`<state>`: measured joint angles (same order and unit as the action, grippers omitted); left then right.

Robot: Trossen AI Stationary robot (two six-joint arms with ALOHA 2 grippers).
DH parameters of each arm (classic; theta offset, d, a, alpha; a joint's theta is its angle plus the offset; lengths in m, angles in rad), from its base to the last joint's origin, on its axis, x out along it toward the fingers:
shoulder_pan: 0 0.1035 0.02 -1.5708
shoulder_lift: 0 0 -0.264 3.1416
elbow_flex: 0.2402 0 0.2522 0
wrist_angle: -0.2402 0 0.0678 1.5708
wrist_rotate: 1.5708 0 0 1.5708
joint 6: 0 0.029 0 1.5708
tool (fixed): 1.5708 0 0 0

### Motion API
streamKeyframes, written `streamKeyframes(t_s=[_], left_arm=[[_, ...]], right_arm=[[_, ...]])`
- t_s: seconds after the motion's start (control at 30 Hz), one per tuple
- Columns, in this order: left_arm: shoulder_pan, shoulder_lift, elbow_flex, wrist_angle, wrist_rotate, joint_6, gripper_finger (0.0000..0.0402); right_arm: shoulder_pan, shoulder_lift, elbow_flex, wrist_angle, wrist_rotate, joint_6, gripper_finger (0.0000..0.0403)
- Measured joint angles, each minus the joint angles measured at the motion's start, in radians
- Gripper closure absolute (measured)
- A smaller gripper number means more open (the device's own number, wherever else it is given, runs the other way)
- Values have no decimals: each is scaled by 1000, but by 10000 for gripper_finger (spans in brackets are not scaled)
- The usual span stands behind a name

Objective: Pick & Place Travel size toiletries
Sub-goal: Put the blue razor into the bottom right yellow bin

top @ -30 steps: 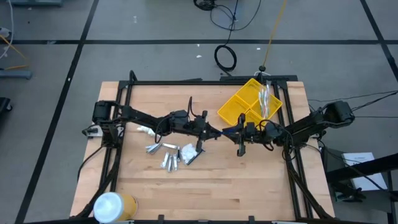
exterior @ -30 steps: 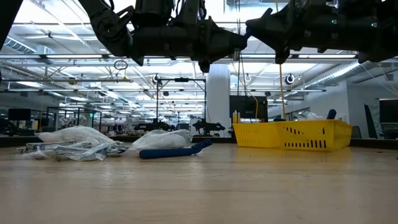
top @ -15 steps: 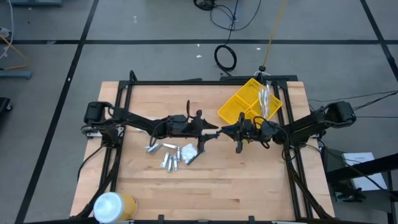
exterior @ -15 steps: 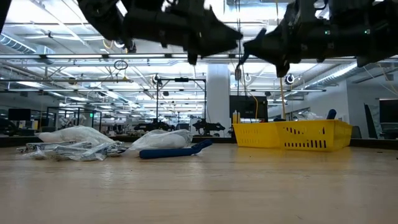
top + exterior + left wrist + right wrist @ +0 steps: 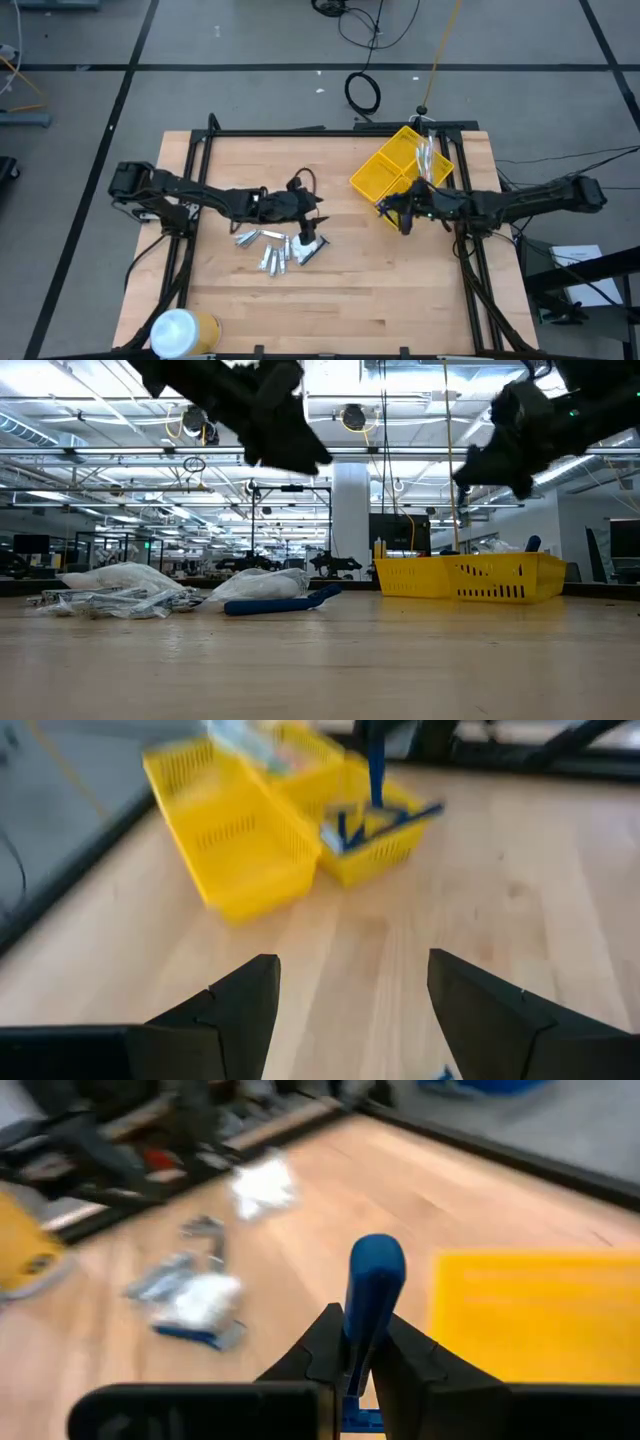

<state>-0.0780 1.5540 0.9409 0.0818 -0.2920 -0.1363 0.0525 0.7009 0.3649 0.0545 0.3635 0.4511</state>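
Note:
The travel size toiletries (image 5: pixel 272 252) lie in a loose heap left of the table's middle: silvery tubes, white packets and a dark blue piece (image 5: pixel 280 603). My left gripper (image 5: pixel 308 222) hovers open above the heap's right edge with nothing between its fingers (image 5: pixel 352 965). My right gripper (image 5: pixel 402 214) is high above the table beside the near corner of the yellow bin (image 5: pixel 400 165), shut on a dark blue comb-like piece (image 5: pixel 373 1285). More blue pieces (image 5: pixel 375 815) stand in one bin compartment. My right gripper pinches the blue piece near its lower end (image 5: pixel 356 1360) between its two fingers. The rounded free end (image 5: pixel 376 1265) sticks out past the fingertips. The piece is lifted clear of the table; the gripper hangs well above the board in the low view (image 5: pixel 490 460).
A big white-and-yellow cylinder (image 5: pixel 182 332) lies at the table's near left corner. One white packet (image 5: pixel 234 210) lies apart, behind the heap. Bare wood spreads across the table's near half and between the two grippers.
The two grippers were nearly meeting at the table's middle. My left gripper has drawn back toward the left edge, over the heap. My right gripper has gone toward the right edge and the yellow bin.

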Motion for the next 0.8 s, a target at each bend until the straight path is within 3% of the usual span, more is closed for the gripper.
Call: streamKeyframes(t_s=[0.13, 0.3, 0.6, 0.8], left_arm=[[0, 55, 0, -28, 3, -52, 151], [0, 118, 0, -21, 3, -57, 151], [0, 144, 0, 4, 3, -56, 151], [0, 143, 0, 25, 4, -57, 151]], right_arm=[[0, -88, -1, -224, 80, 93, 380], [0, -107, -1, -358, 112, 172, 362], [0, -107, -24, -352, 109, 180, 339], [0, -107, -56, -283, 112, 177, 269]])
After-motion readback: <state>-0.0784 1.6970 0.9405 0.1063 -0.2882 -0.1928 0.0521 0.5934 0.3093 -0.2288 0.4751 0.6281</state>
